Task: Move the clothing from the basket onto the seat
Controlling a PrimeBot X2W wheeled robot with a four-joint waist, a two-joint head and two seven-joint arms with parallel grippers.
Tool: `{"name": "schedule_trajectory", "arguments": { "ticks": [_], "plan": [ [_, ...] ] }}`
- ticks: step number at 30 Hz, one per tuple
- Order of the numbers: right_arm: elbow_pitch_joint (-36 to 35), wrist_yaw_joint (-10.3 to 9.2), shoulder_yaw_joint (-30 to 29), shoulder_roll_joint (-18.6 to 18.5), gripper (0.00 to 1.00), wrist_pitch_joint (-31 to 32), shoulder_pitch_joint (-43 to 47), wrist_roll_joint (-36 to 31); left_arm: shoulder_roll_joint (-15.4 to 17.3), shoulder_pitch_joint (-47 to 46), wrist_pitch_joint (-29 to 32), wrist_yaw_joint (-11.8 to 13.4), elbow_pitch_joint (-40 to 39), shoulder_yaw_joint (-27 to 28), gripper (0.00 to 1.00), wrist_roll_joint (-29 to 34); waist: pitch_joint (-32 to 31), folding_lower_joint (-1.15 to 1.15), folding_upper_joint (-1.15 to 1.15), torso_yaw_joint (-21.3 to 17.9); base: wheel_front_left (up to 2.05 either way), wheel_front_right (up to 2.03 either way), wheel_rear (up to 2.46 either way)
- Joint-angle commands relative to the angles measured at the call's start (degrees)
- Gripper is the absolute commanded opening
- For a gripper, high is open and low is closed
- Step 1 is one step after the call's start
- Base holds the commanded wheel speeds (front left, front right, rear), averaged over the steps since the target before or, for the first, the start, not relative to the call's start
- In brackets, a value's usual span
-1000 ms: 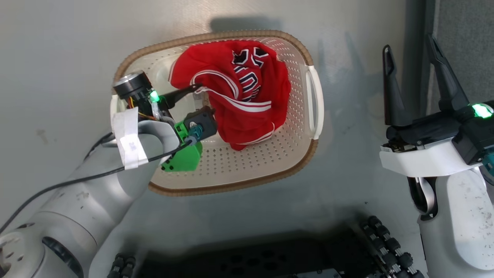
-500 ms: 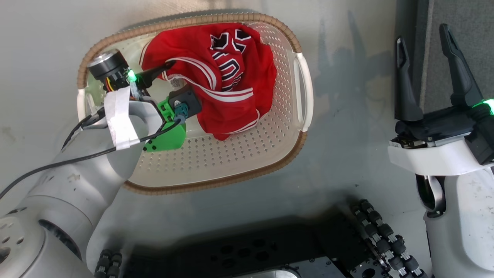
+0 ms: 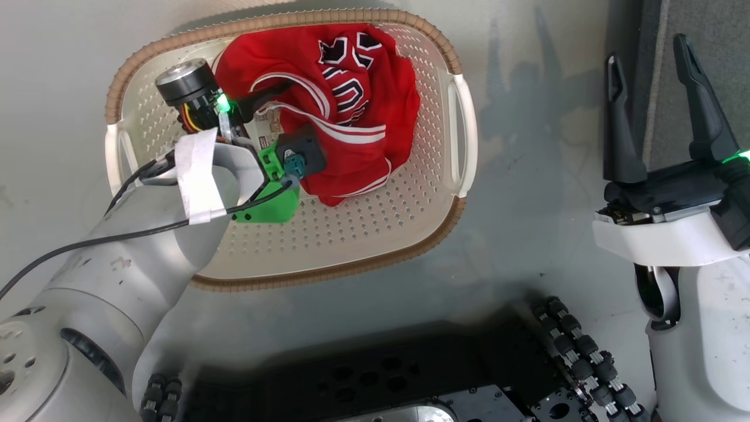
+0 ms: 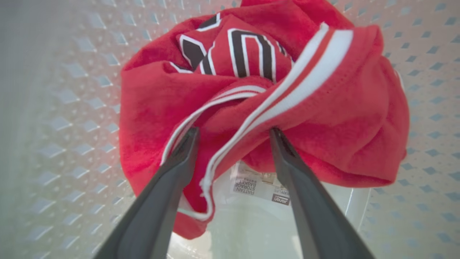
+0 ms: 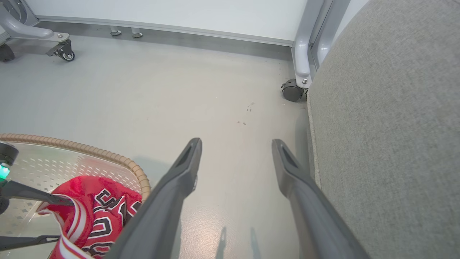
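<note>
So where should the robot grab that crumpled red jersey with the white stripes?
Grip the red jersey by its raised fold with white stripe trim, coming from the bare end of the cream perforated basket, where the left gripper is: that fold stands up with a gap beneath.

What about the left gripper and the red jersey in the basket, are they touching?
Touching. The left wrist view shows both fingertips of the open left gripper pushed into folds of the red jersey, its striped trim hanging between them.
</note>
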Motion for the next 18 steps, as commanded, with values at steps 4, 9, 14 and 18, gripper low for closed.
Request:
{"name": "schedule_trajectory", "arguments": {
  "ticks": [4, 9, 14, 18],
  "plan": [
    [-0.4, -0.10, -0.6, -0.1, 1.00, 0.0, 0.6, 0.4, -0.7, 0.4, 0.0, -1.4, 3.7, -1.0, 1.00, 1.1, -0.2, 0.00, 0.00, -0.5, 0.00, 0.00, 0.00],
    [-0.6, -0.10, -0.7, -0.1, 1.00, 0.0, 0.9, 0.7, -1.6, 0.5, 0.0, -2.1, 5.8, -1.8, 0.00, 1.3, -0.3, 0.00, 0.00, -1.0, 0.00, 0.00, 0.00],
    [-0.5, -0.10, -0.9, -0.1, 1.00, 0.0, 0.7, 1.0, -1.4, 0.3, 0.0, -2.2, 5.0, -2.1, 0.00, 0.9, -0.2, 0.00, 0.00, -1.1, 0.00, 0.00, 0.00],
    [-0.2, -0.10, -1.1, -0.1, 1.00, 0.0, -0.5, 1.6, -1.0, 0.8, 0.0, -2.2, 3.3, -2.2, 0.00, -0.2, -0.4, 0.00, 0.00, -1.2, 0.00, 0.00, 0.00]
  ]
}}
